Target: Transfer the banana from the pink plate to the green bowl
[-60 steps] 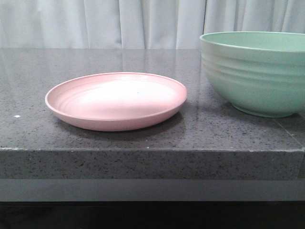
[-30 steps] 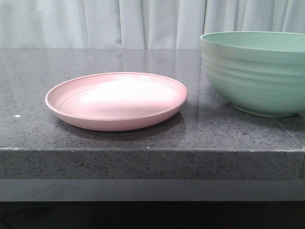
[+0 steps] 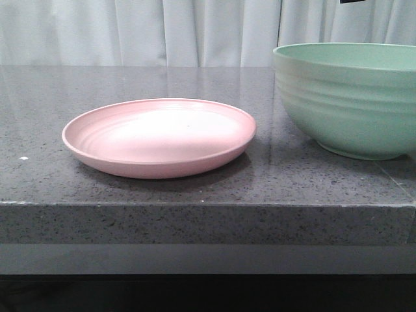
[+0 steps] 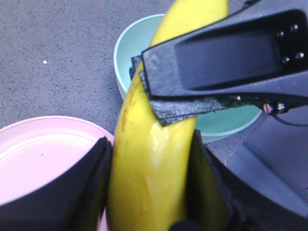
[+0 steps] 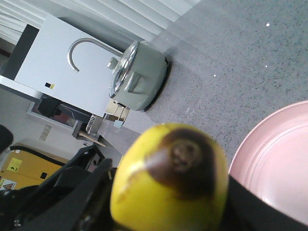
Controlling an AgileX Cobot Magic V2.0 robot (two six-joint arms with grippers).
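The banana (image 4: 149, 163) is off the table, held up above the plate and bowl; it does not show in the front view. My left gripper (image 4: 150, 140) is shut on its yellow middle. One finger (image 4: 216, 57) of my right gripper lies across the banana farther along. In the right wrist view my right gripper (image 5: 168, 195) is shut on the banana (image 5: 163, 202), whose dark tip faces the camera. The pink plate (image 3: 159, 138) lies empty at the table's middle left, and shows in both wrist views (image 4: 38, 159) (image 5: 274, 159). The green bowl (image 3: 351, 104) stands at the right, below the banana (image 4: 126, 53).
The grey stone table's front edge (image 3: 208, 205) runs close below the plate. A grey pot with a glass lid (image 5: 139, 72) stands far off on the table by a white cabinet (image 5: 53, 53). A small dark part (image 3: 351, 1) shows at the front view's top right.
A small dark part has come into the top right edge of the front view. The plate and the bowl have not moved.
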